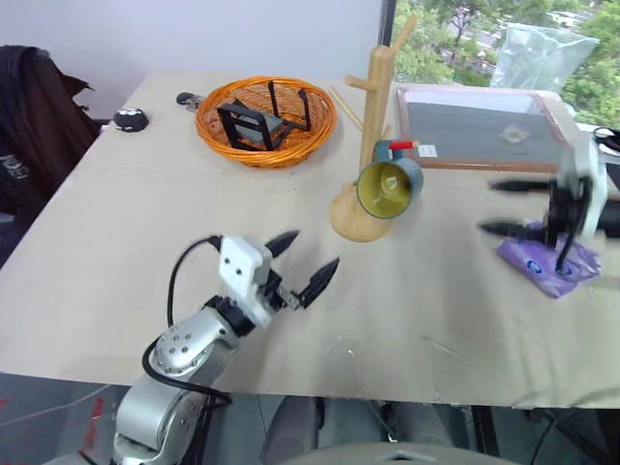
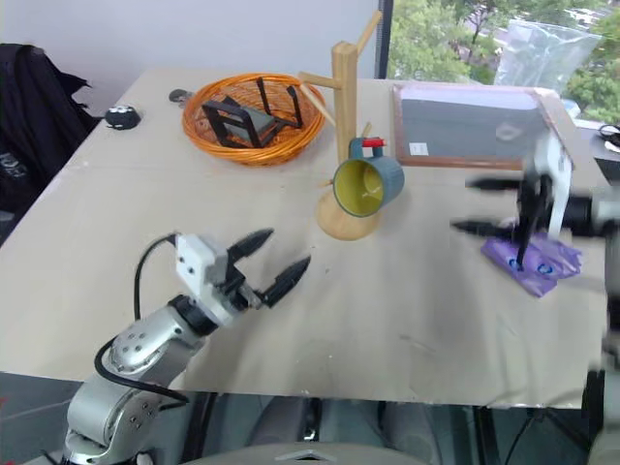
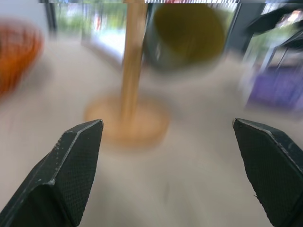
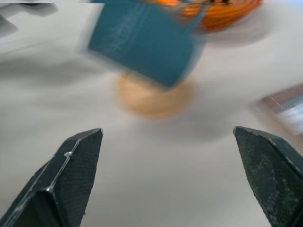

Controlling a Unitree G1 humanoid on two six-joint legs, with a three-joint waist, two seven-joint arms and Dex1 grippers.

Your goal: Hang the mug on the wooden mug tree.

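Already the mug [image 1: 389, 187] is hanging on the tree [image 1: 372, 145], just right of the picture's middle in the head view. Its handle is looping over the red-tipped peg [image 1: 400, 146], its yellow mouth is tipping toward the camera and downward, and its body is sitting just above the tree's round base. Neither gripper is touching it.

At the right edge of the frame the right gripper [image 1: 511, 206] is hovering with its two black fingers spread wide, pointing toward the mug from well apart and holding nothing. A purple packet [image 1: 548, 260] is lying on the table [image 1: 116, 252] just beneath that hand.

In the lower left of the frame the left gripper [image 1: 303, 263] is hanging above the table, its fingers also standing apart and empty, aiming up and right toward the tree's base.

An orange basket [image 1: 265, 122] is sitting in the upper middle-left, holding dark objects, well apart from the tree. A framed grey board [image 1: 479, 127] is lying in the upper right, behind the tree.
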